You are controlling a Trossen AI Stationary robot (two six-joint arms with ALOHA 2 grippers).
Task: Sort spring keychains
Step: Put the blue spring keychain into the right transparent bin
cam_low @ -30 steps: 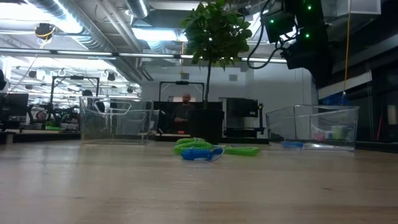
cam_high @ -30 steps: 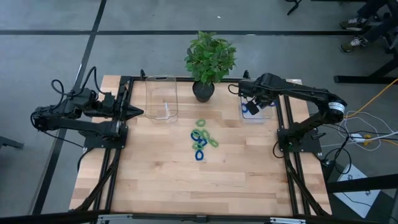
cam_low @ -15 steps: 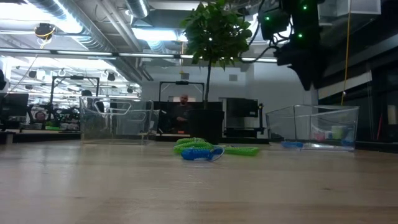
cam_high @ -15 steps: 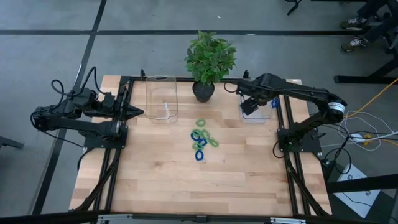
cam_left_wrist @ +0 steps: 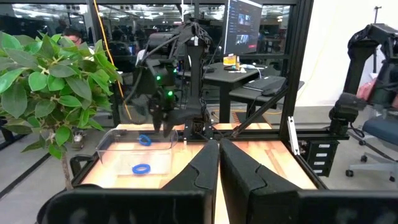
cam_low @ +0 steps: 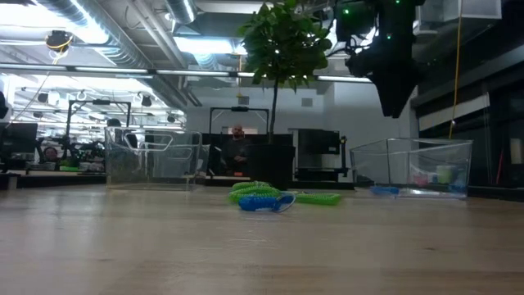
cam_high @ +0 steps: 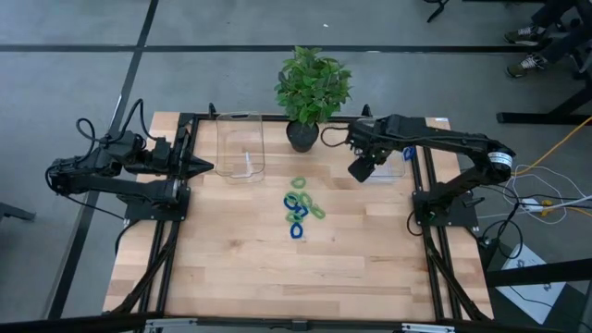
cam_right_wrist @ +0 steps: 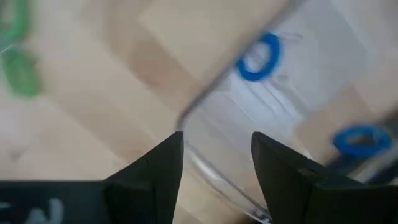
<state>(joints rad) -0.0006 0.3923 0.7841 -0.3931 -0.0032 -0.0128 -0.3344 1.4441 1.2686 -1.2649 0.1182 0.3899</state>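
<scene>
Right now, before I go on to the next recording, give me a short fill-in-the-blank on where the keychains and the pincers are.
1. The right clear bin holds one keychain, coloured ____.
2. The right pincer hangs above the table with its fingers ____.
3. The left clear bin holds ____ keychains.
4. The pile of spring keychains lies in front of the potted ____.

Missing words: blue; open; no; plant

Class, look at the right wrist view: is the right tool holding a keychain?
No. The right tool is open and empty, with one blue keychain lying in the clear bin.
</scene>
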